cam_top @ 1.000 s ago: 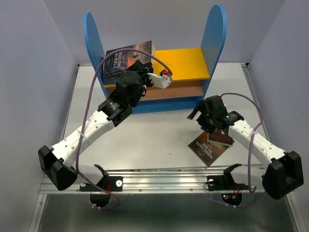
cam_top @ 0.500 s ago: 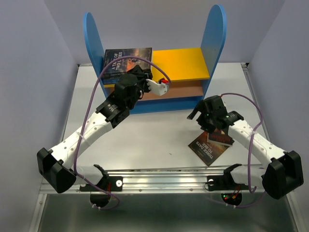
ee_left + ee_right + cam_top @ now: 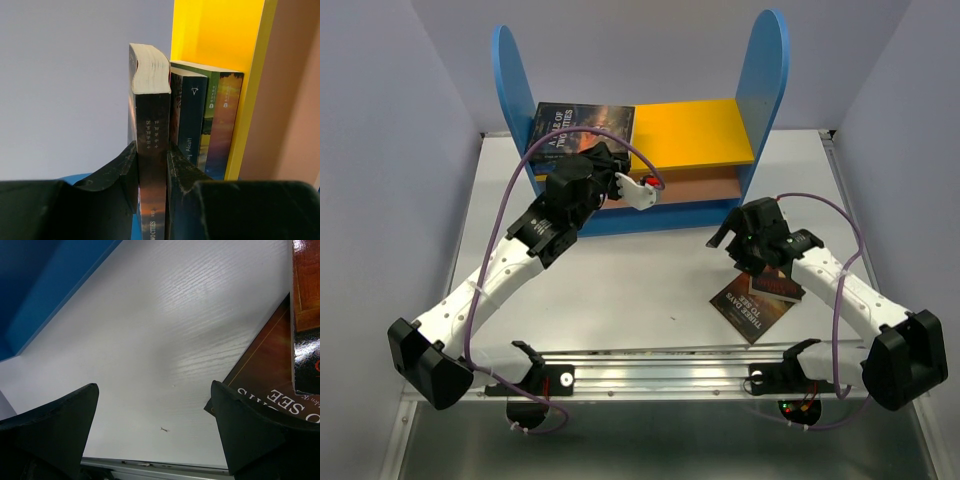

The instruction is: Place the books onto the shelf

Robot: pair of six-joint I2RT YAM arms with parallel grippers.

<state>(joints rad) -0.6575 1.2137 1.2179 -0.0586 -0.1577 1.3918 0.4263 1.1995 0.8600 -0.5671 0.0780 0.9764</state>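
Blue shelf [image 3: 767,70]: round-topped side panels, smooth yellow board [image 3: 705,125].
Left gripper [image 3: 151,150]: clamped on thick dark paperback [image 3: 150,115], atop flat stack [image 3: 190,125] at shelf's left end.
Right gripper [image 3: 154,390]: jaws wide apart, just beside glossy brown books [image 3: 272,375] before shelf's right corner.

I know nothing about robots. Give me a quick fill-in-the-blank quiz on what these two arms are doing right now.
1. The left end effector grips a dark ____.
2. The top board of the shelf is coloured ____.
3. The right end effector has its jaws ____.
4. Two other books lie on the white ____.
Missing words: book; yellow; open; table.
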